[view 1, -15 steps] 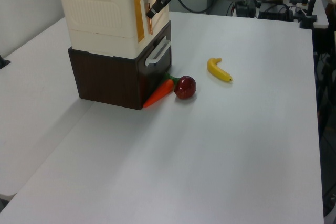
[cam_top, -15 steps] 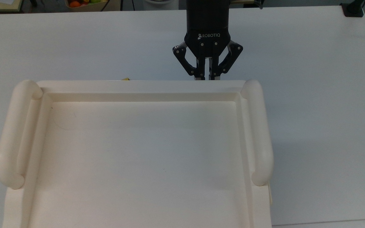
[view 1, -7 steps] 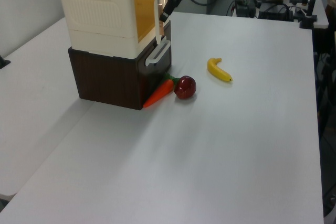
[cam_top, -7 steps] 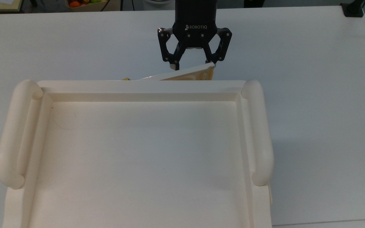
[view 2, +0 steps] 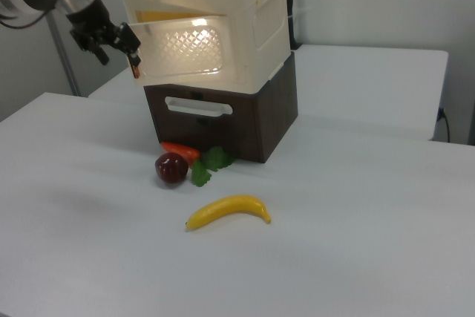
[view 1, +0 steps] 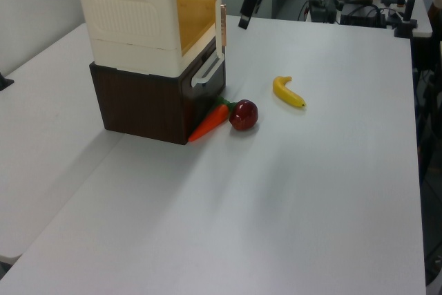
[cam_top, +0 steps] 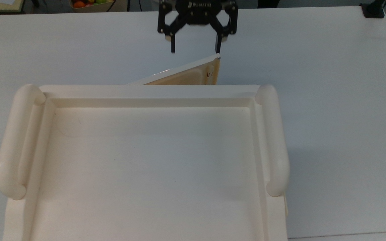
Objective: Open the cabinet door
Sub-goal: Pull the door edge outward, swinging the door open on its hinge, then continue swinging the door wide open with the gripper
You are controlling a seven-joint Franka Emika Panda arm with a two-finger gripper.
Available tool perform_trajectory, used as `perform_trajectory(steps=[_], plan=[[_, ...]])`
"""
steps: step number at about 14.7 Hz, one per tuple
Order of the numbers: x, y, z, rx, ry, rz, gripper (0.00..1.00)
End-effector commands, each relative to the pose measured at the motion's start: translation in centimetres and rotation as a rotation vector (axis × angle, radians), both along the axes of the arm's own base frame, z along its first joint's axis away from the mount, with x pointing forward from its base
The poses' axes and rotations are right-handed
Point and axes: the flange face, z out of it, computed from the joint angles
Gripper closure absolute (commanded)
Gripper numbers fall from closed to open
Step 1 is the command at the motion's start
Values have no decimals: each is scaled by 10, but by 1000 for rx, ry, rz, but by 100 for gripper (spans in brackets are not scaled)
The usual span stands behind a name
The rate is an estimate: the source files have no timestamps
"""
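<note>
The cabinet door (cam_top: pixel 186 74) stands swung partway out from the cabinet (view 1: pixel 141 22), so it cuts across the space just in front of the opening. The gripper (cam_top: pixel 195 51) hangs by the door's free edge, fingers (cam_top: pixel 217 47) spread apart; one seems to sit right at the edge, though contact is hard to judge. Below, a carrot (view 1: pixel 208 122), an apple (view 1: pixel 243 115) and a banana (view 1: pixel 288 92) crowd the bench (view 1: pixel 290 191) near the dark base (view 1: pixel 148 101). Beyond them the bench lies broad and bare.
</note>
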Motion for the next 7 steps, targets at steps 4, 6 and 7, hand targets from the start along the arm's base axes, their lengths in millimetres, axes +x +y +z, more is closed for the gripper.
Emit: perform_trajectory(steps=[4, 6, 7], plan=[[-25, -2, 67, 49, -92, 13, 0], [-18, 5, 80, 81, -200, 23, 0], [-11, 10, 86, 106, -289, 32, 0]])
